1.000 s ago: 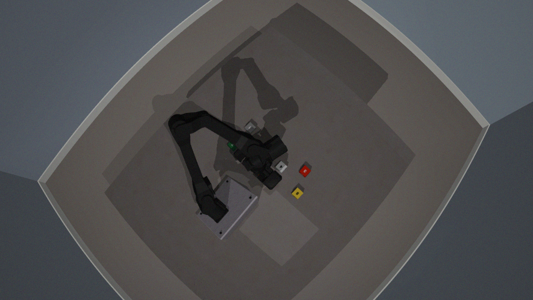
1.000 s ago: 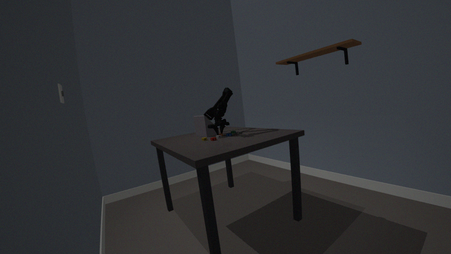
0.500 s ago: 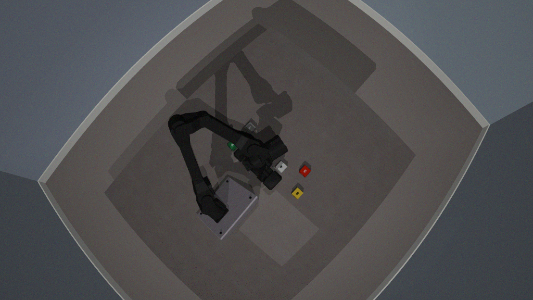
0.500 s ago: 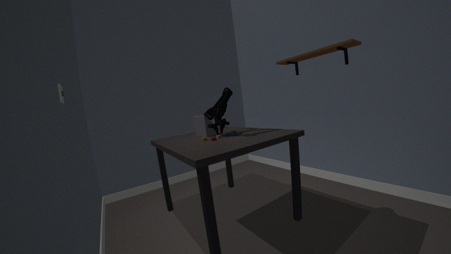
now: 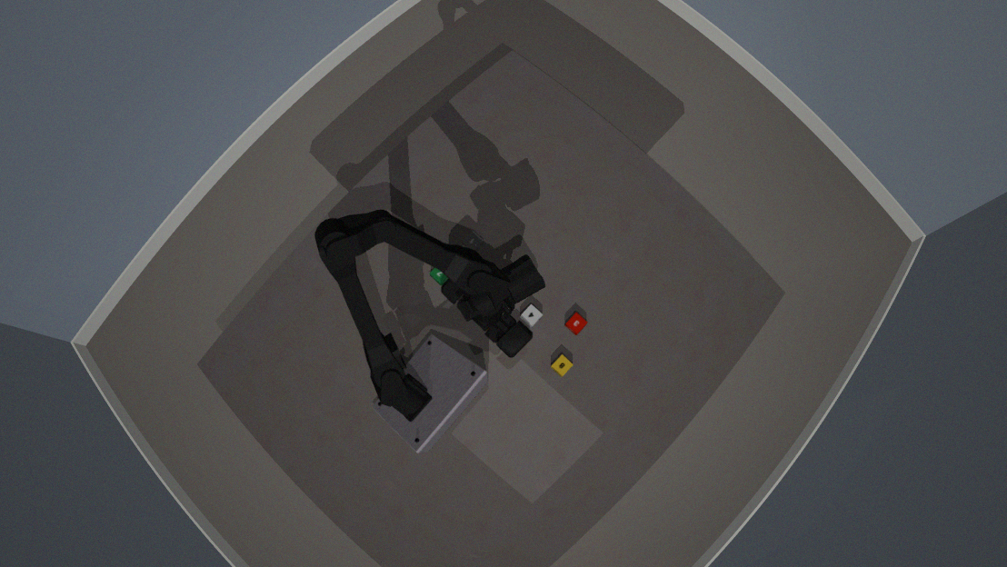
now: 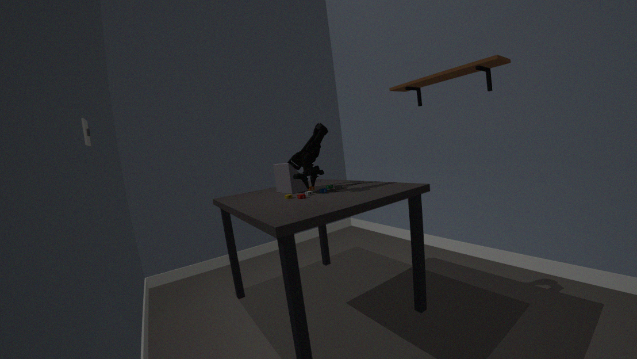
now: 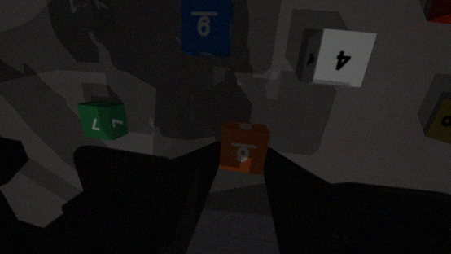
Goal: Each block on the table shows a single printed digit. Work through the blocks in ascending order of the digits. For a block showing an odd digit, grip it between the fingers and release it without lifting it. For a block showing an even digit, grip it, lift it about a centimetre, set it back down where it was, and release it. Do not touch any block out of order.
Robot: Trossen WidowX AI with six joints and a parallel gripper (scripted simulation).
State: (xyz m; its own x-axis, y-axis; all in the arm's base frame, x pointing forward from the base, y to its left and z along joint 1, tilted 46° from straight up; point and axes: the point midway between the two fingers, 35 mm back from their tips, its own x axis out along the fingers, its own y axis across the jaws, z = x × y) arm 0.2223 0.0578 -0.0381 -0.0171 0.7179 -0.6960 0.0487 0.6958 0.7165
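My gripper (image 6: 310,188) (image 7: 242,150) is shut on the orange block (image 6: 311,188) (image 7: 232,156) and holds it a little above the table. Its barred digit is a 6 or 9; I cannot tell which. The blue block (image 6: 323,190) (image 7: 203,41) also shows a barred 6 or 9. The white block (image 5: 533,310) (image 6: 309,193) (image 7: 356,45) shows a 4, and the green block (image 5: 439,275) (image 6: 329,186) (image 7: 107,107) a 7. A grey block (image 7: 87,18) is cut off in the wrist view. The red block (image 5: 575,323) (image 6: 301,196) and yellow block (image 5: 561,364) (image 6: 288,196) have unclear digits.
The pale box (image 5: 443,394) (image 6: 283,178) by the arm's base stands close to the gripper. The table (image 5: 690,295) (image 6: 267,214) carries the blocks and arm. A wooden shelf (image 6: 450,73) is on the wall. Shadows darken the wrist view.
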